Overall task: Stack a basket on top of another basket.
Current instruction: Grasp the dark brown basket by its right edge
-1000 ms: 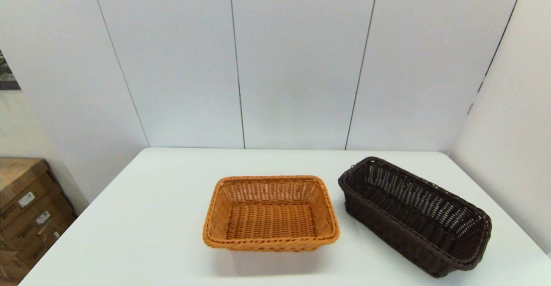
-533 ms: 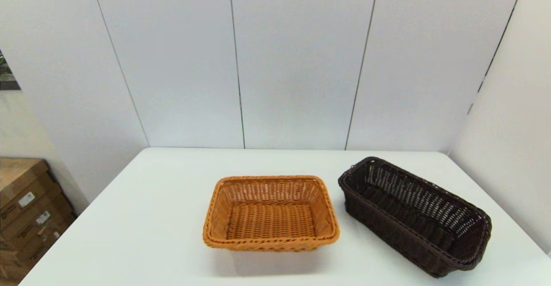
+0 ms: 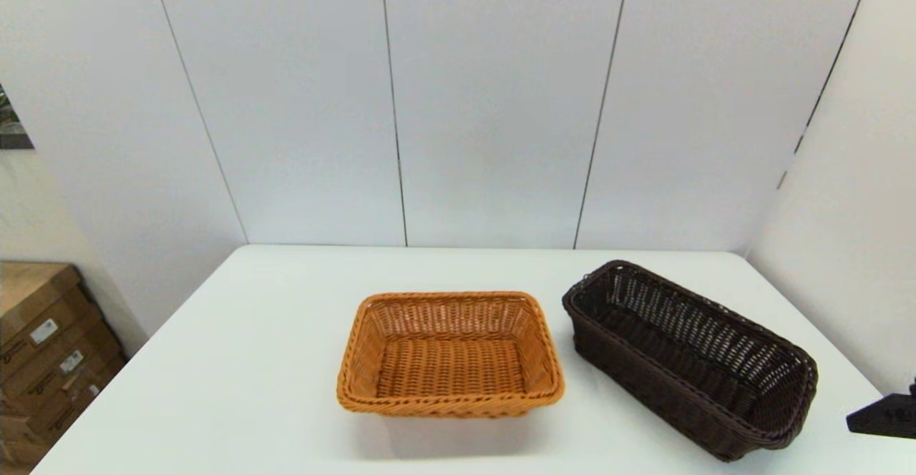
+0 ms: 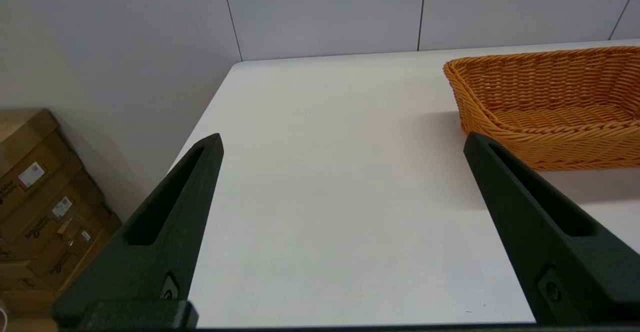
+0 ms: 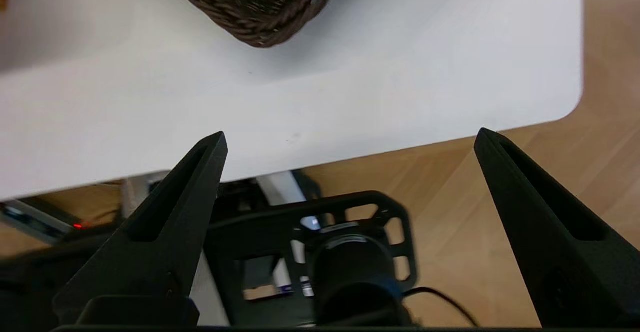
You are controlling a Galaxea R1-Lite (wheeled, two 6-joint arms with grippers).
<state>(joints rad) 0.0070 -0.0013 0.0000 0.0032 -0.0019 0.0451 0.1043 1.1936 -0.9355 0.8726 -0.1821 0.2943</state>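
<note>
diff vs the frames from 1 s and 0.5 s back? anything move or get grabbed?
Only the right gripper moved: part of it has come into the head view at the right edge, beside the dark basket, fingers open and empty. Nothing was grabbed or let go. The dark basket and the orange basket sit apart on the table as before. The left gripper is open over bare table.

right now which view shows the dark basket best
The head view: the whole dark basket shows, rim and open inside. The right wrist view catches only one end. The left wrist view misses it.
</note>
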